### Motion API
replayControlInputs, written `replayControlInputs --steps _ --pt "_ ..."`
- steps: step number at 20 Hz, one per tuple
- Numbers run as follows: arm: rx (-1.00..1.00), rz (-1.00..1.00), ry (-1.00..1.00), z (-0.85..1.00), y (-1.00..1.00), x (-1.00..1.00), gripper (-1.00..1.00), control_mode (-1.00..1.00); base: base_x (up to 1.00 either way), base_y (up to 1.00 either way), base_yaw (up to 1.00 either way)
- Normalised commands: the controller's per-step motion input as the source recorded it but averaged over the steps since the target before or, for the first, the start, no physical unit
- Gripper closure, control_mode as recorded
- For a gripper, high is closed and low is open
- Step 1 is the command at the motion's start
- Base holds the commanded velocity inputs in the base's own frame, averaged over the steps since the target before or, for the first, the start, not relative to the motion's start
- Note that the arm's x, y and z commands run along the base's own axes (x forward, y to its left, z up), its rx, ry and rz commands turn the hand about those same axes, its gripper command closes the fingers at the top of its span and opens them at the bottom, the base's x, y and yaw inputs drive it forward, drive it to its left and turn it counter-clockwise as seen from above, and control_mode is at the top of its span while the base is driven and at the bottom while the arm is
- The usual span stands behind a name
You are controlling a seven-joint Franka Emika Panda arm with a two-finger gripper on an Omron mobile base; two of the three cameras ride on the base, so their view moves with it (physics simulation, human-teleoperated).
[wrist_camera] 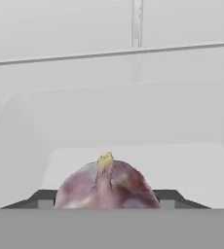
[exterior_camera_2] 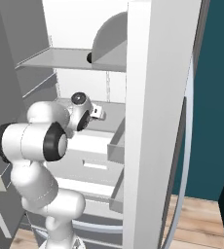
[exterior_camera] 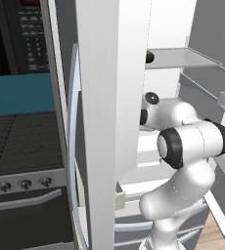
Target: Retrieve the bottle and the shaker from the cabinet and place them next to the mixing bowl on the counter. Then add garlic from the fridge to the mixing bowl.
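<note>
A: Right, hand view first. What sits at the claw [wrist_camera: 106,206]?

B: A garlic bulb [wrist_camera: 106,187], purplish skin, yellowish tip pointing up, dead centre between the two dark finger tips [wrist_camera: 41,199] that flank it. It rests on a pale shelf [wrist_camera: 133,160] inside the fridge [wrist_camera: 109,48], with the white back wall beyond it.

A: Clenched on it?

B: The tips sit snug at either side of the bulb, so I judge the claw is grasping the garlic, part-closed because the bulb is broad. It doesn't look lifted yet.

A: Left base view?

B: The arm [exterior_camera: 192,141] reaches forward into the fridge past the pale open door [exterior_camera: 109,122], which hides the claw. A grey shelf [exterior_camera: 183,58] hangs above the wrist, with a small dark thing at its inner end, too small to name.

A: Right base view?

B: Same reach from the other side: the wrist [exterior_camera_2: 82,112] points in over the white drawers [exterior_camera_2: 92,151], below the upper shelf [exterior_camera_2: 60,58]. The claw's tips are too small there to judge.

A: Why so level?

B: My guess: a low flat approach clears the shelf overhead. Next comes a careful straight pull-out; a round bulb could slip
</note>
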Motion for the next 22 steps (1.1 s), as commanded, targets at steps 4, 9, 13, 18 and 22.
replayControlInputs --steps 4,9,13,18,22 --pt "0.0 0.0 -0.04 0.32 -0.07 -1.0 1.0 -1.0 0.0 0.0 0.0" --pt "0.0 0.0 0.1 0.73 0.0 -0.98 1.0 -1.0 0.0 0.0 0.0" --pt "-0.01 -0.01 0.17 0.8 0.0 -0.92 1.0 -1.0 0.0 0.0 0.0" --pt "0.0 0.0 0.11 0.7 -0.19 -0.92 1.0 -1.0 0.0 0.0 0.0" --pt "0.0 0.0 0.03 0.42 -0.21 -0.96 1.0 -1.0 0.0 0.0 0.0"
